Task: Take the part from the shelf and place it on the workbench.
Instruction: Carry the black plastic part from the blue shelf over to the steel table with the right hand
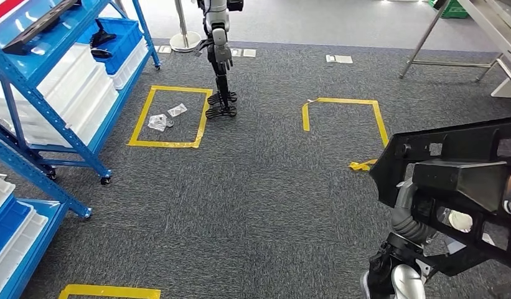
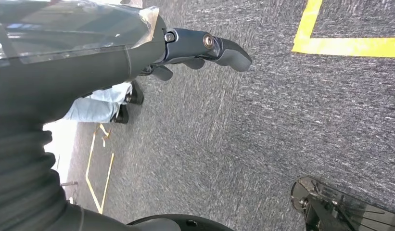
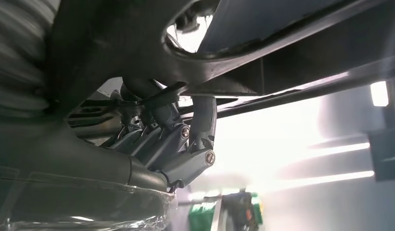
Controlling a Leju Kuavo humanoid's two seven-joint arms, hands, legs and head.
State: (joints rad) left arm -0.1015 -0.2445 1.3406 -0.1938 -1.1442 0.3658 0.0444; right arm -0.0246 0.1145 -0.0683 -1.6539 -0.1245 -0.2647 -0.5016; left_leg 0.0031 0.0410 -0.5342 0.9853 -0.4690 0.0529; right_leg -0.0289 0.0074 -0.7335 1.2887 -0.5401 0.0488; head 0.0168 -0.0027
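Dark grey carpet (image 1: 259, 205) spreads beneath us, marked with squares of yellow tape (image 1: 172, 118), and along its left edge stands a blue metal shelf rack (image 1: 28, 81) loaded with white and blue plastic bins (image 1: 84, 93). At the lower right of our head view we carry the large black angular plastic part (image 1: 458, 168) — it sits up off the floor, well apart from the rack. From the right wrist camera, our right hand (image 3: 176, 144) has its fingers curled up around a bar of that part, gripping it from below. Our left hand (image 2: 205, 50) hangs over bare carpet with its fingers extended and nothing in them. Farther off, another humanoid robot (image 1: 218, 56) stands beside one taped square, and inside that square lie small clear plastic bags (image 1: 165, 118).
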